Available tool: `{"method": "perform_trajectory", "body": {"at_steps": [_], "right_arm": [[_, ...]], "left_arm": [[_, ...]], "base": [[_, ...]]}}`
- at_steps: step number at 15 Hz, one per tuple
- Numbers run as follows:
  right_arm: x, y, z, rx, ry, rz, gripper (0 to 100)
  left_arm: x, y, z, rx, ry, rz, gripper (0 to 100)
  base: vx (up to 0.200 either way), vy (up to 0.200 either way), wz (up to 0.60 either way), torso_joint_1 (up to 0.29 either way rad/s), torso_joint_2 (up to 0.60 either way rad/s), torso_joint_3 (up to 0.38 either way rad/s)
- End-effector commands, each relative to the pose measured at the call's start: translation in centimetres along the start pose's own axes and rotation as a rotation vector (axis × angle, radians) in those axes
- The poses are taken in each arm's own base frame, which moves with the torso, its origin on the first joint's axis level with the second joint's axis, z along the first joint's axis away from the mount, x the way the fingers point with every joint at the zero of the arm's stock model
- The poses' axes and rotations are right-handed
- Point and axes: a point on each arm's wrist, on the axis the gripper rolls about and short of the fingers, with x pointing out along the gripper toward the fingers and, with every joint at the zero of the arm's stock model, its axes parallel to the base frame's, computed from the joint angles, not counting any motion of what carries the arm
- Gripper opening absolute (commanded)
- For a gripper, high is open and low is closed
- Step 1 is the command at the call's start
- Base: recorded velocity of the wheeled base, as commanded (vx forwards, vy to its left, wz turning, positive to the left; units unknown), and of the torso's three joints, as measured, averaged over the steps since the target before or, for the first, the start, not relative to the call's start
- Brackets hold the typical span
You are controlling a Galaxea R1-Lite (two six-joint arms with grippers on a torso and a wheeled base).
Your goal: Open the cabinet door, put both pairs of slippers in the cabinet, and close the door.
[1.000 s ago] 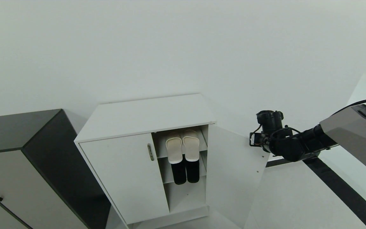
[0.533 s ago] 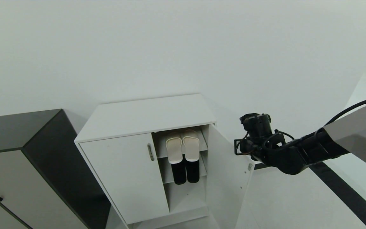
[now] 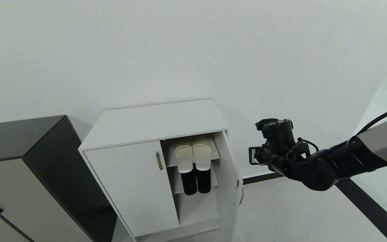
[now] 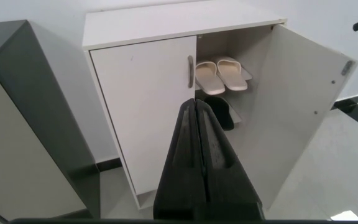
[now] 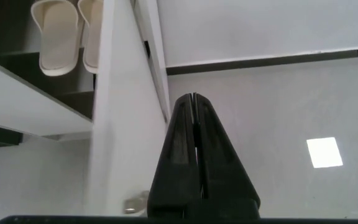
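Observation:
A white cabinet [image 3: 153,122] stands against the wall with its left door closed. Its right door [image 3: 231,174] stands partly open, edge-on in the head view. Inside, white slippers [image 3: 193,154] lie on the upper shelf and black slippers [image 3: 197,181] on the shelf below. My right gripper [image 3: 253,156] is shut and holds nothing, just right of the door's outer face [image 5: 114,124], its fingertips [image 5: 194,99] close beside it. My left gripper [image 4: 196,104] is shut and holds nothing, well in front of the cabinet [image 4: 166,25], facing the left door.
A dark grey cabinet [image 3: 18,141] stands left of the white one. A black stripe [image 3: 364,201] crosses the pale floor on the right. The right door's handle [image 5: 135,202] sits high on its outer face. Open floor lies right of the door.
The right door has swung from wide open to about halfway shut. My right gripper moved left along with it, staying at its outer side.

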Motion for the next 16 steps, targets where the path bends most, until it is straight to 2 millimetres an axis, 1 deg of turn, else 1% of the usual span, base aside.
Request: {"method": "perform_trajectory", "body": {"at_steps": [1, 7, 13, 16], "right_arm": [[-0.28, 0.11, 0.10, 0.000, -0.004, 0.006, 0], [-0.47, 0.37, -0.19, -0.007, 0.003, 0.011, 0], [-0.51, 0.37, -0.41, -0.010, 0.005, 0.012, 0], [-0.48, 0.29, -0.20, -0.005, -0.024, 0.012, 0]], "left_arm": [[0.01, 0.00, 0.00, -0.001, 0.001, 0.000, 0], [0.01, 0.00, 0.00, 0.001, 0.001, 0.000, 0], [0.01, 0.00, 0.00, 0.001, 0.001, -0.001, 0], [0.01, 0.00, 0.00, 0.001, 0.001, -0.001, 0]], "base": [[0.000, 0.000, 0.00, 0.000, 0.00, 0.000], [0.000, 0.000, 0.00, 0.000, 0.00, 0.000], [0.000, 0.000, 0.60, 0.002, 0.00, 0.002], [0.000, 0.000, 0.00, 0.000, 0.00, 0.000]]}}
